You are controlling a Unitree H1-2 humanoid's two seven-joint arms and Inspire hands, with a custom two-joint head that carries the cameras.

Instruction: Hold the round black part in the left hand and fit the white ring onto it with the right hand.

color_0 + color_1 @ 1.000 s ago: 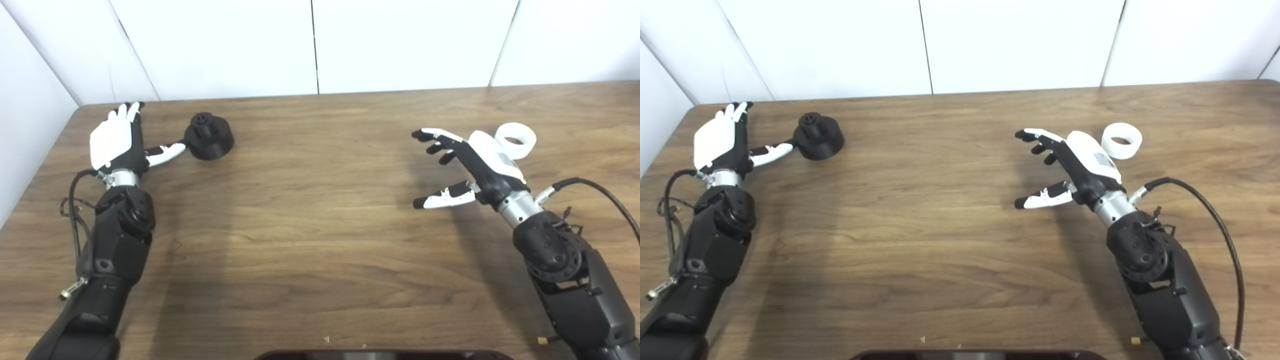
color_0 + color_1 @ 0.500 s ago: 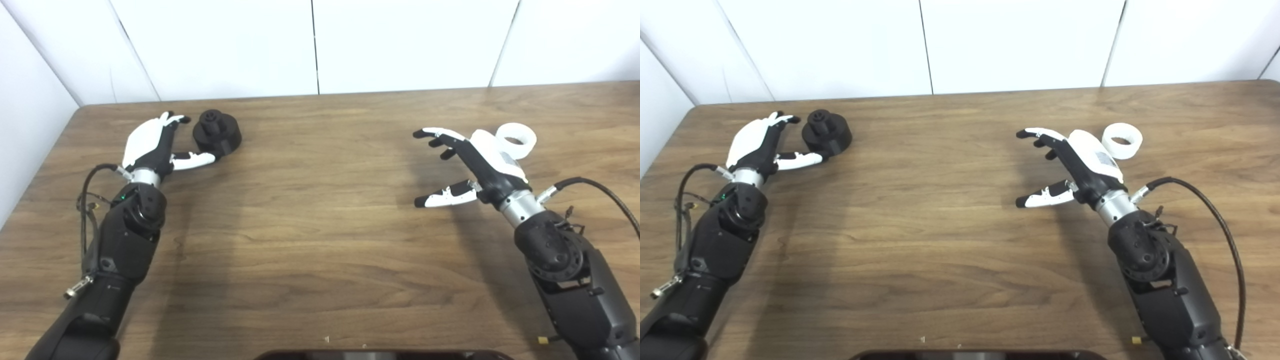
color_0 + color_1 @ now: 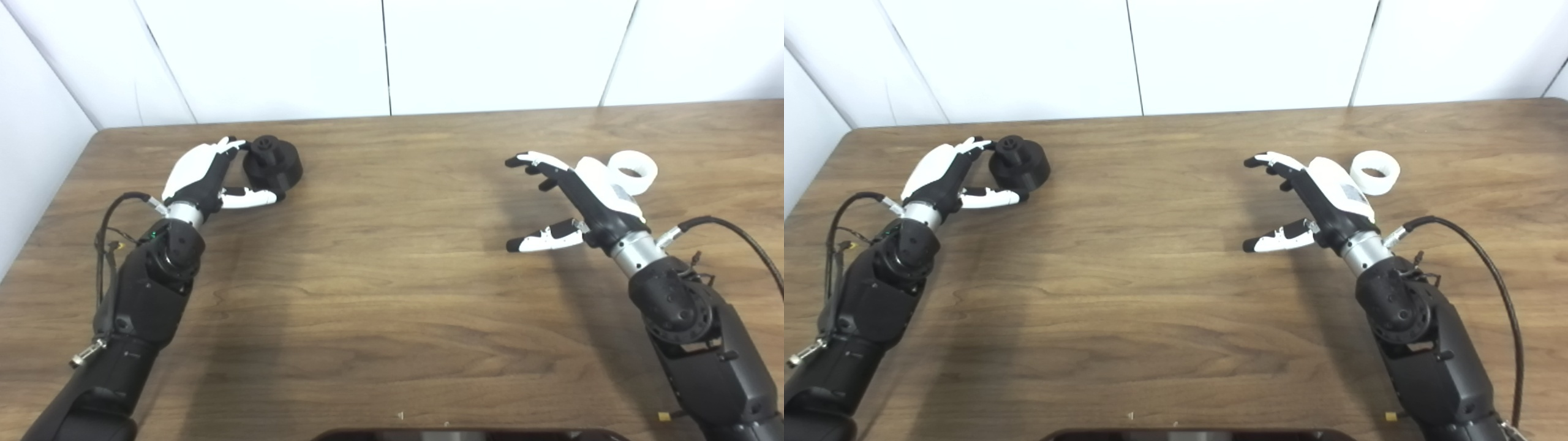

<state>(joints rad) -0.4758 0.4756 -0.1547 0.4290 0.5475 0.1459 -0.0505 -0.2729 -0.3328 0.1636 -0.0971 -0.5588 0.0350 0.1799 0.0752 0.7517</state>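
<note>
I have my left hand (image 3: 205, 177) at the far left, fingers and thumb spread around the round black part (image 3: 273, 166) to cradle it, while my right hand (image 3: 579, 199) waits splayed, empty, beside the white ring (image 3: 632, 171) far right.

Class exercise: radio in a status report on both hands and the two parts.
Left hand open, cupping round black part, not lifted. Right hand open, empty, beside white ring. Ring on table. Nothing in the way.
</note>
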